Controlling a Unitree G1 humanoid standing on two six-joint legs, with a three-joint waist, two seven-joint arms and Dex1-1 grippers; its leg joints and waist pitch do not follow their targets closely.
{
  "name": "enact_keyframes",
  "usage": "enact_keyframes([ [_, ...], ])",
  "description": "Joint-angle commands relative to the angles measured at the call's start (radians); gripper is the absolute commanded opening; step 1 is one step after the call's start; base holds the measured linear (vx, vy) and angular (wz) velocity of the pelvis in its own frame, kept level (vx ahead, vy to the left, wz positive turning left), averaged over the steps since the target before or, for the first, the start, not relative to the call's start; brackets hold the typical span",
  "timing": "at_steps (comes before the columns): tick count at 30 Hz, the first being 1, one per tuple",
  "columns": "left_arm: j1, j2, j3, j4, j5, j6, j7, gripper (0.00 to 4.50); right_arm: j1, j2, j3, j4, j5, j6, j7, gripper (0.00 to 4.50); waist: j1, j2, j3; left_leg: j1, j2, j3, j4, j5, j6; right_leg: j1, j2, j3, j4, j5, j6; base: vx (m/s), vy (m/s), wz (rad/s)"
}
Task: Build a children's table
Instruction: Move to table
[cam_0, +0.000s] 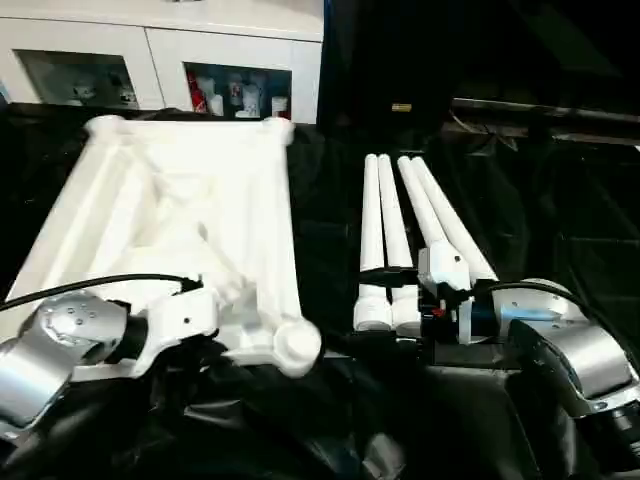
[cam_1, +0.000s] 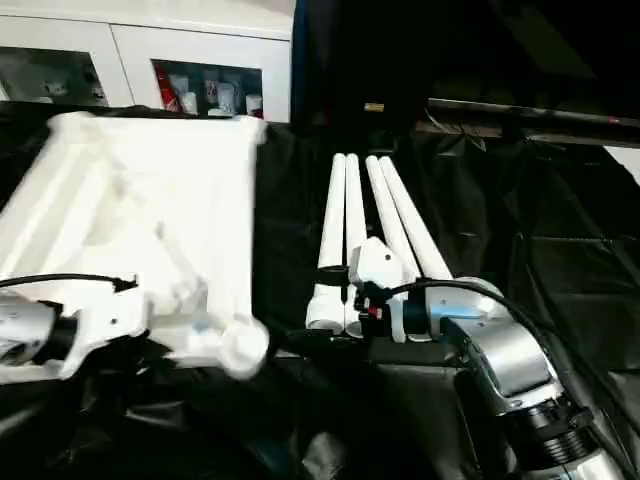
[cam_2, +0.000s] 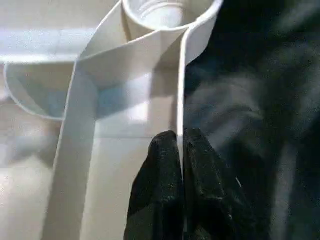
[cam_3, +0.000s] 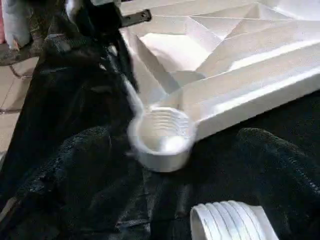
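Tabletop (cam_0: 180, 230) lies ribbed side up on the black-draped desk (cam_0: 560, 250), taking the left half, round threaded sockets at its corners; near-right socket (cam_0: 298, 343) sits by the desk's near edge. Four legs (cam_0: 410, 235) lie side by side right of it, long axes running from near edge to far edge, threaded ends nearest the robot. Left claw (cam_2: 181, 165) pressed together, pinching the tabletop's thin rim wall just short of that socket. Right claw (cam_0: 400, 300) spread wide over the legs' near ends, gripping nothing. Right arm is nearer the legs; the socket lies just left of them. All parts plain white plastic.
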Motion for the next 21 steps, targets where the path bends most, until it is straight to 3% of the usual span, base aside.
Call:
enact_keyframes([
  [1, -0.022, -0.014, 0.055, 0.014, 0.013, -0.032, 0.075, 0.01, 0.003, 0.010, -0.014, 0.003, -0.003, 0.003, -0.030, 4.50, 0.006, 0.013, -0.055, 0.007, 0.047, -0.019, -0.083, -0.201, -0.006, 0.040, -0.071, 0.038, -0.074, -0.233, -0.188, 0.000, 0.000, 0.00],
  [3, -0.024, -0.035, 0.054, 0.020, 0.010, -0.069, 0.082, 0.01, 0.004, 0.022, -0.014, 0.001, -0.003, 0.003, -0.045, 4.50, 0.002, 0.010, -0.056, 0.007, 0.046, -0.019, -0.083, -0.202, -0.007, 0.040, -0.070, 0.037, -0.074, -0.231, -0.186, 0.000, 0.000, 0.00],
  [8, -0.037, -0.031, 0.030, 0.059, 0.049, -0.106, 0.065, 0.01, 0.009, 0.031, -0.018, -0.013, -0.004, 0.007, -0.060, 4.50, 0.001, 0.015, -0.056, 0.010, 0.045, -0.017, -0.080, -0.194, -0.001, 0.038, -0.067, 0.039, -0.073, -0.195, -0.190, 0.000, 0.000, 0.00],
  [13, -0.042, -0.048, 0.054, 0.015, -0.014, -0.157, 0.020, 0.01, 0.019, 0.027, -0.036, -0.020, -0.002, 0.007, -0.075, 4.50, 0.001, 0.018, -0.056, 0.011, 0.047, -0.017, -0.082, -0.207, -0.005, 0.037, -0.068, 0.038, -0.073, -0.198, -0.196, 0.000, 0.000, 0.00],
  [16, -0.035, -0.020, 0.042, -0.096, -0.074, -0.061, -0.056, 0.01, 0.020, 0.028, -0.049, -0.009, -0.008, -0.005, -0.095, 4.50, 0.004, 0.018, -0.059, 0.013, 0.048, -0.017, -0.081, -0.192, -0.011, 0.038, -0.068, 0.037, -0.067, -0.162, -0.208, 0.000, 0.000, 0.00],
  [18, -0.029, -0.005, 0.027, -0.137, -0.090, -0.027, -0.084, 0.01, 0.020, 0.031, -0.054, -0.004, -0.009, -0.010, -0.104, 4.50, 0.006, 0.018, -0.058, 0.013, 0.047, -0.015, -0.080, -0.174, -0.006, 0.038, -0.066, 0.036, -0.064, -0.126, -0.219, 0.000, 0.000, 0.00],
  [20, -0.029, 0.002, 0.009, -0.165, -0.087, -0.014, -0.094, 0.01, 0.020, 0.035, -0.058, -0.001, -0.009, -0.012, -0.113, 4.50, 0.009, 0.026, -0.059, 0.013, 0.046, -0.014, -0.079, -0.159, -0.005, 0.039, -0.066, 0.036, -0.061, -0.097, -0.227, 0.000, 0.000, 0.00],
  [21, -0.030, 0.002, 0.008, -0.167, -0.086, -0.014, -0.093, 0.01, 0.021, 0.035, -0.058, -0.001, -0.009, -0.012, -0.114, 4.50, 0.010, 0.023, -0.058, 0.013, 0.046, -0.012, -0.077, -0.161, -0.003, 0.039, -0.064, 0.036, -0.063, -0.091, -0.228, 0.000, 0.000, 0.00],
])
